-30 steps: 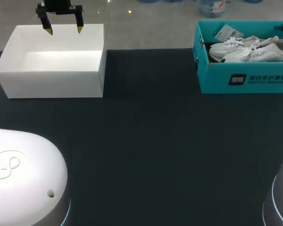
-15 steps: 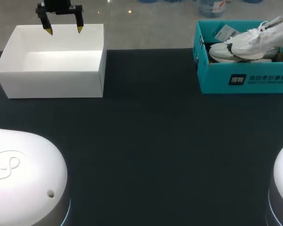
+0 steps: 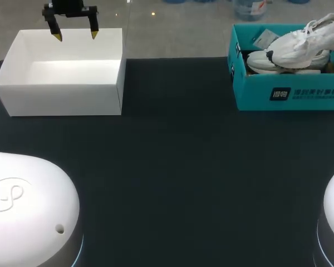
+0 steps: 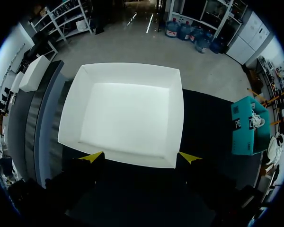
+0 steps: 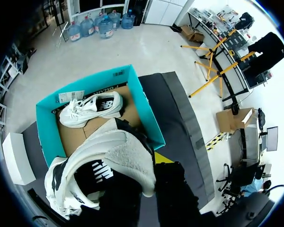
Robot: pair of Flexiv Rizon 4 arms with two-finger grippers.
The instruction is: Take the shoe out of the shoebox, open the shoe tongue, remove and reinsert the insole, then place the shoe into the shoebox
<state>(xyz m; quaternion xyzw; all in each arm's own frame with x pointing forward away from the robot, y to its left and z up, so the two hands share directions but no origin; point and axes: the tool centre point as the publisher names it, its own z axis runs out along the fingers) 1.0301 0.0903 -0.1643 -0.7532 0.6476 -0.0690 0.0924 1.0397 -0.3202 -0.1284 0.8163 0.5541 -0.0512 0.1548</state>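
Two white shoes show: one shoe is clamped at its collar between the right gripper's fingers, above the teal shoebox. The second shoe lies in that shoebox, ahead of the fingers. The left gripper hangs with its fingers spread, a white box just ahead of its tips.

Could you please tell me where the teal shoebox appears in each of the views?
Head view: teal shoebox on the table's far right.
Left wrist view: small, off past the white box.
Right wrist view: open, directly beneath the lifted shoe.
Shared landmark: the white box.
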